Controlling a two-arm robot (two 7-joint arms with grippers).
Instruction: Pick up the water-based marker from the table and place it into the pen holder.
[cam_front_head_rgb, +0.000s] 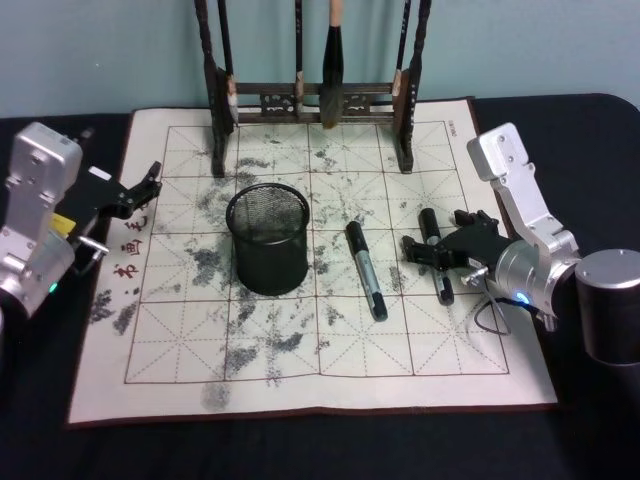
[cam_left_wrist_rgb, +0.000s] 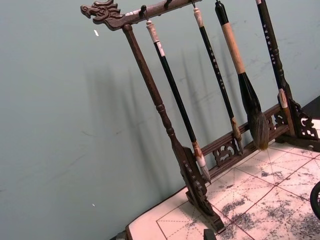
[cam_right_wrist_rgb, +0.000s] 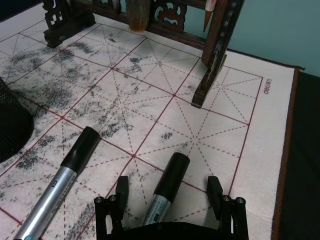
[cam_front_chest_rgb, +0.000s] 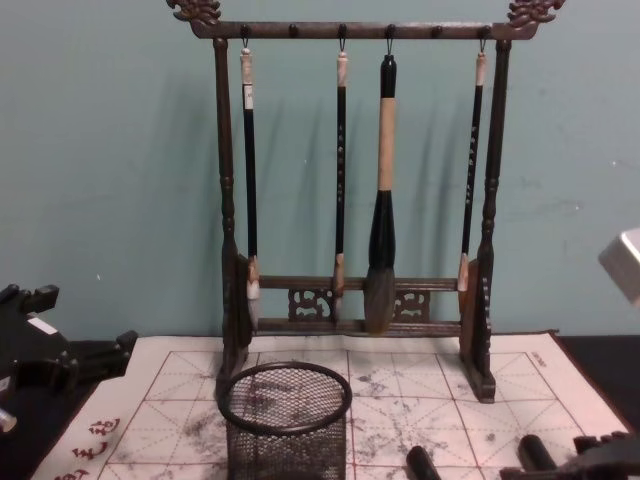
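On the mat's (cam_front_head_rgb: 500, 370) right side, the right gripper (cam_front_head_rgb: 441, 252) sits low, fingers spread wide astride the water-based marker (cam_front_head_rgb: 428, 223), gripping nothing; its body hides the marker's middle. The pen holder (cam_front_head_rgb: 270, 262) stands left, past a second marker (cam_front_head_rgb: 366, 272). The left gripper (cam_front_head_rgb: 148, 182) rests at the mat's left edge.

Under the right gripper (cam_right_wrist_rgb: 167, 184) the near marker (cam_right_wrist_rgb: 170, 172) is part hidden; the other marker (cam_right_wrist_rgb: 57, 187) is cropped.

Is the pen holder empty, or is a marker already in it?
Empty. The head view looks into the pen holder and shows bare mesh; a marker and a second marker lie on the mat.
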